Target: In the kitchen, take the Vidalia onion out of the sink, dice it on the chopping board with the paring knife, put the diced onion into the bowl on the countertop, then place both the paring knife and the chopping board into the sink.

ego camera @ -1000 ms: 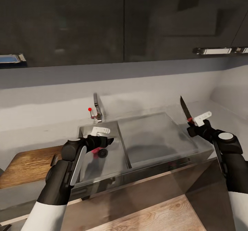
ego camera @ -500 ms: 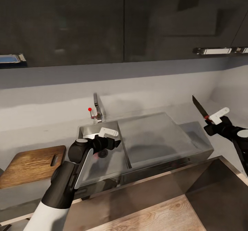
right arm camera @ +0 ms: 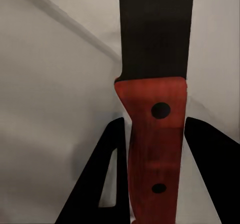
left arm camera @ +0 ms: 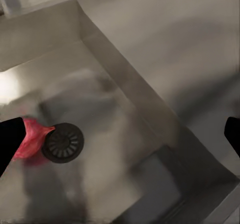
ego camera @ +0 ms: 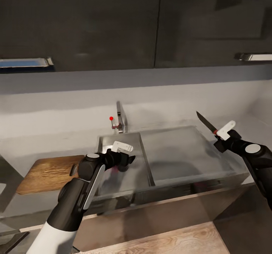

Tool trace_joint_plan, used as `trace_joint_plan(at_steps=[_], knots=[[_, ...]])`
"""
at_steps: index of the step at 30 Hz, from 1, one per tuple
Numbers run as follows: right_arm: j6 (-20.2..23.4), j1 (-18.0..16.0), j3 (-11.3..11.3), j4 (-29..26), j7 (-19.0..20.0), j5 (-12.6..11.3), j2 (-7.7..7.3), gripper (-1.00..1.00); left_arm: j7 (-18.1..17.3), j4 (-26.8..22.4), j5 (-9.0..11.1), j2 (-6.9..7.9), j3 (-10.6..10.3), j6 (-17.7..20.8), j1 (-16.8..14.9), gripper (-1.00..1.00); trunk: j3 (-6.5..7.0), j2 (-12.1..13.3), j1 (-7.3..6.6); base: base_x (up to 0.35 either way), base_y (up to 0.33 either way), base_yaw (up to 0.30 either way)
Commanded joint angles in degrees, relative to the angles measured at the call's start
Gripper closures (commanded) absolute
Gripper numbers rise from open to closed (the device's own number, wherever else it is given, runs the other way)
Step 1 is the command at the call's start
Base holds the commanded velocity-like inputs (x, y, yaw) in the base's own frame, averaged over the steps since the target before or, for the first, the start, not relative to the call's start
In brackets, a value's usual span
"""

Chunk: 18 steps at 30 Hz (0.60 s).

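Glossy black upper cabinets (ego camera: 113,23) hang above a pale grey wall, and below them a pale grey bench (ego camera: 34,203) runs along the kitchen, with pale wood-plank floor (ego camera: 170,242) showing at the near edge of the head view. Set into the bench is the grey steel sink (ego camera: 143,159): a basin on the robot's left and a flat drainboard (ego camera: 185,152) on its right, with a chrome tap (ego camera: 120,118) bearing a red dot behind the basin. The chopping board (ego camera: 49,172) lies flat on the bench just beside the basin, on the robot's left. The left pincer (ego camera: 126,159) hovers over the basin with its fingers spread wide and holding nothing; its wrist view looks down on the round drain (left arm camera: 62,142) with a pinkish-red lump, the onion (left arm camera: 31,139), touching the drain's rim. The right pincer (ego camera: 223,135) is closed on the red handle of the paring knife (ego camera: 207,123), held in the air above the drainboard's far right corner, dark blade pointing up and toward the wall.
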Motion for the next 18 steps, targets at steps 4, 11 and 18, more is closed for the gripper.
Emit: trace_joint_plan(at_steps=[4,11,18], knots=[[0.13,-0.04,0.07,-0.08,0.45,0.69,-0.04,1.00,-0.08,-0.02,-0.02,0.01,0.00,0.27,-0.07,-1.00,-0.12,-0.12,0.04,0.000,0.000,0.284],[0.14,-0.04,0.17,-0.10,0.45,0.75,-0.04,1.00,-0.08,0.05,-0.02,0.03,-0.04,0.26,-0.07,-1.00,-0.12,-0.12,0.04,0.031,-0.022,0.221],[0.17,-0.04,0.28,-0.06,0.45,0.76,-0.04,1.00,-0.08,0.14,-0.02,0.03,-0.09,0.26,-0.07,-1.00,-0.12,-0.12,0.04,0.242,-0.189,0.010]])
